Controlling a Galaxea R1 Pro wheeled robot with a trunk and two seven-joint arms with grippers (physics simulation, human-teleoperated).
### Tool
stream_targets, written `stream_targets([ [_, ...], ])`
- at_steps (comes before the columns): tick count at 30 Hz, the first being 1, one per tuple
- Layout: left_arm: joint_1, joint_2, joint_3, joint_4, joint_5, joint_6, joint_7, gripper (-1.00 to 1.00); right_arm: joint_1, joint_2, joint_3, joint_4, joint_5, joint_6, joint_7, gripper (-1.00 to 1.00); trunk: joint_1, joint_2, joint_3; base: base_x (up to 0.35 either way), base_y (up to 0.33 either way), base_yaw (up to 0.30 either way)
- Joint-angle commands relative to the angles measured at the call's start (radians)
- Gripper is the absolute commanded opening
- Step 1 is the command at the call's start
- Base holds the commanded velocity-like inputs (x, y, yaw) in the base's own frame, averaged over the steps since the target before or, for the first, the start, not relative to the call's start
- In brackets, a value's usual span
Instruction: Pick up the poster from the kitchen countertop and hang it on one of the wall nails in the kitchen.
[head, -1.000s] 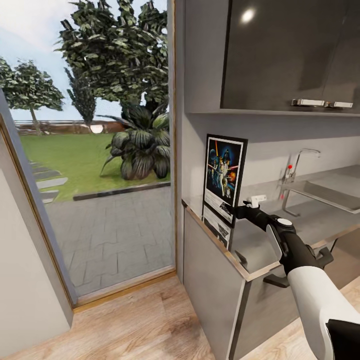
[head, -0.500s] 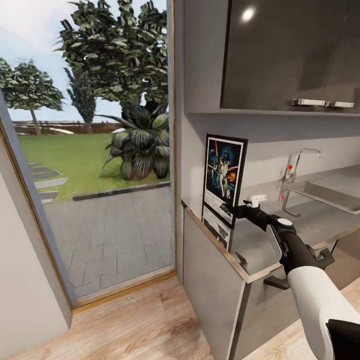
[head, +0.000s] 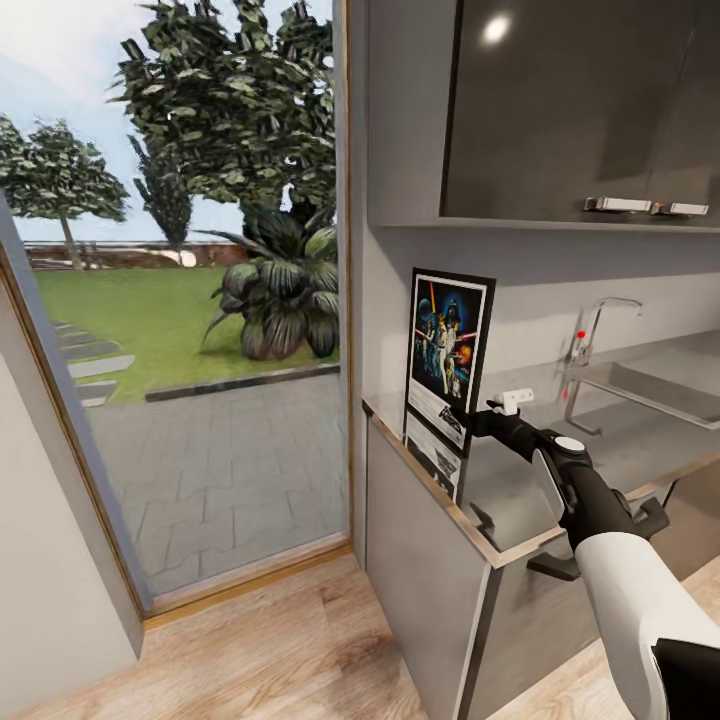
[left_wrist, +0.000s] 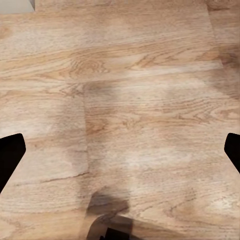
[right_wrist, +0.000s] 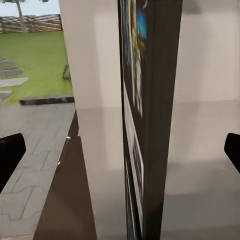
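Essentially nothing has shifted: poster (head: 448, 352) stays upright on worktop (head: 560, 470), right claw (head: 470, 420) still wide open astride its edge, ungrasped; left claw (left_wrist: 120, 150) open, empty.

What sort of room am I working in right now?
Most likely a home kitchen beside a garden door: a grey countertop with an inset sink and chrome tap, and dark wall cabinets above. The poster stands upright on the counter's end.
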Motion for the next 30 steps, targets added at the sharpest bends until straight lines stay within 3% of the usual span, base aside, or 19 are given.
stream_targets([
  [1,0.0,-0.001,0.002,-0.001,-0.001,-0.001,0.0,1.0,-0.001,0.0,-0.003,-0.001,0.0,0.007,0.006,1.0,0.0,-0.001,-0.001,0.036,0.0,0.0],
  [30,0.0,-0.001,0.003,-0.001,-0.001,-0.001,-0.001,1.0,-0.001,0.0,-0.002,0.001,-0.001,0.004,0.006,1.0,0.0,-0.001,-0.001,0.014,0.0,0.0],
])
